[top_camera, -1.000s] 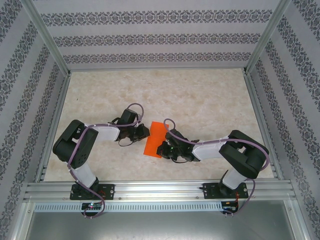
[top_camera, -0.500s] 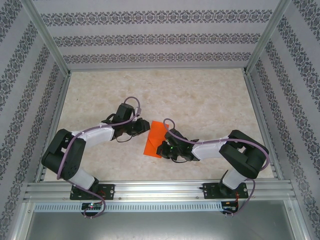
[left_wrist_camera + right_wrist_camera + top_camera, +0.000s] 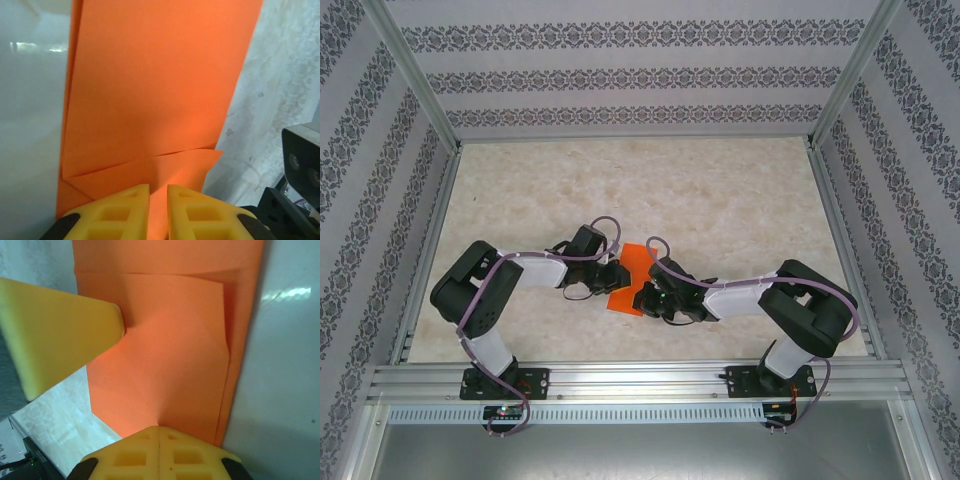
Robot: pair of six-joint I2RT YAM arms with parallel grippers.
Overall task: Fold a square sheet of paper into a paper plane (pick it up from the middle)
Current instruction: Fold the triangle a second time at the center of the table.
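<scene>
An orange, partly folded square sheet of paper (image 3: 633,260) lay mid-table (image 3: 720,190) between both hands. The right hand (image 3: 159,430) was pressed together at its edge. The left hand (image 3: 158,189) was nearly closed, its grip unclear. The paper looked thin, light, limp and easily creased, and was probably best pinched along its folded edges.

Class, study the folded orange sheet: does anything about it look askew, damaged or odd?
Yes. The orange sheet is folded unevenly: in the right wrist view the top layer's edge stops short of the layer beneath, and the paper puckers where a fingertip of the left tool meets it.
</scene>
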